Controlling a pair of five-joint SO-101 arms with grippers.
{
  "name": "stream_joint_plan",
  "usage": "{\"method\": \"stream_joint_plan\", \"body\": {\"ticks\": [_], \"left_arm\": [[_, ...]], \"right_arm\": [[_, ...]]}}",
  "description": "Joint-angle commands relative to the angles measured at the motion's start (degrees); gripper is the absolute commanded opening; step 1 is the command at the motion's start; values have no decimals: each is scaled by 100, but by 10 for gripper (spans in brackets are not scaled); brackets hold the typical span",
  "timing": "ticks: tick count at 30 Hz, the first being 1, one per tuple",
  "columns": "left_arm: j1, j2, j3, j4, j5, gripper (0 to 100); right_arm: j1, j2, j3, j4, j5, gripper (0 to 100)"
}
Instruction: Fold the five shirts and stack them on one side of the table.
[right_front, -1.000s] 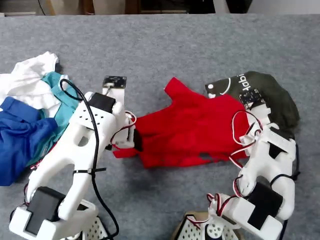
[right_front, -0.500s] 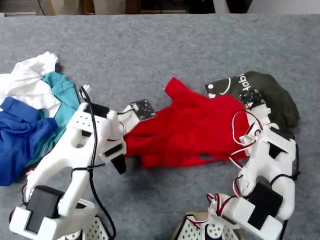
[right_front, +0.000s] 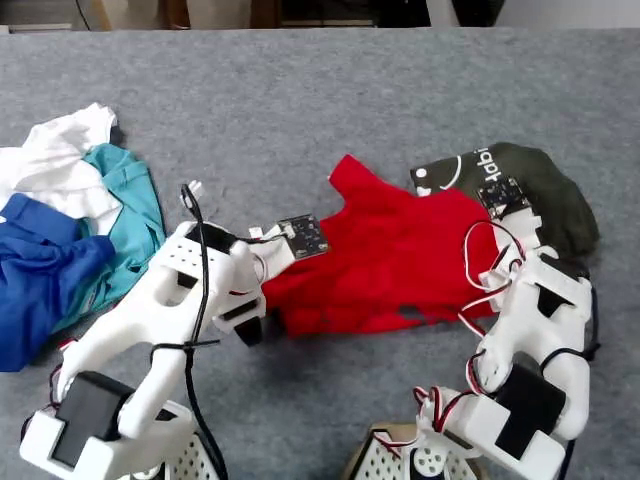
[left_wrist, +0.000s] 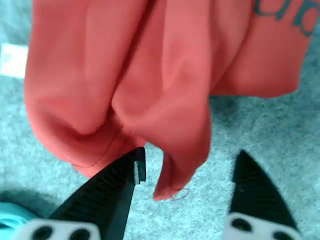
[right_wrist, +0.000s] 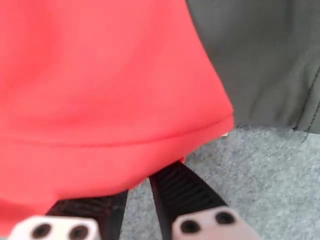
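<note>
The red shirt (right_front: 385, 260) lies spread in the middle of the grey table (right_front: 330, 100). My left gripper (right_front: 258, 305) sits at its left edge. In the left wrist view that gripper (left_wrist: 192, 167) is open, and a bunched fold of the red shirt (left_wrist: 165, 95) hangs down between its black fingers (left_wrist: 117, 185). My right gripper (right_front: 492, 258) is at the shirt's right edge, beside the dark olive shirt (right_front: 545, 190). In the right wrist view its fingers (right_wrist: 182, 192) are shut on the hem of the red shirt (right_wrist: 100, 100), with the olive shirt (right_wrist: 265, 60) alongside.
White (right_front: 55, 160), teal (right_front: 125, 215) and blue (right_front: 40, 275) shirts lie crumpled in a pile at the table's left side. Bare grey table stretches across the back and in front of the red shirt. Both arm bases stand at the near edge.
My left arm came down a little and turned its wrist. The right arm kept still.
</note>
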Motion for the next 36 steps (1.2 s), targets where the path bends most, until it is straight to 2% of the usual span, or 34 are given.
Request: {"method": "stream_joint_plan", "body": {"ticks": [1, 7, 11, 19, 25, 28, 31, 36], "left_arm": [[158, -84, -141, -44, -44, 180], [176, -75, -387, -53, 246, 106], [193, -75, -536, -35, 404, 19], [220, -84, -633, 70, 651, 17], [229, -699, -1336, 1354, 651, 17], [220, -1288, -1688, 1996, 651, 17], [167, -1938, -2031, 2576, 651, 17], [-132, -2923, -2646, 3569, 615, 17]], "right_arm": [[-127, -198, 13, -105, -70, 3], [-127, -198, 13, -105, -70, 3], [-127, -198, 13, -105, -70, 3], [-127, -198, 13, -105, -70, 3], [-145, -198, 4, -105, -70, 3], [-382, -295, -57, -35, -281, 3], [-620, -646, -198, 422, -510, 3], [-1200, -1684, -277, 1451, -431, 5]]}}
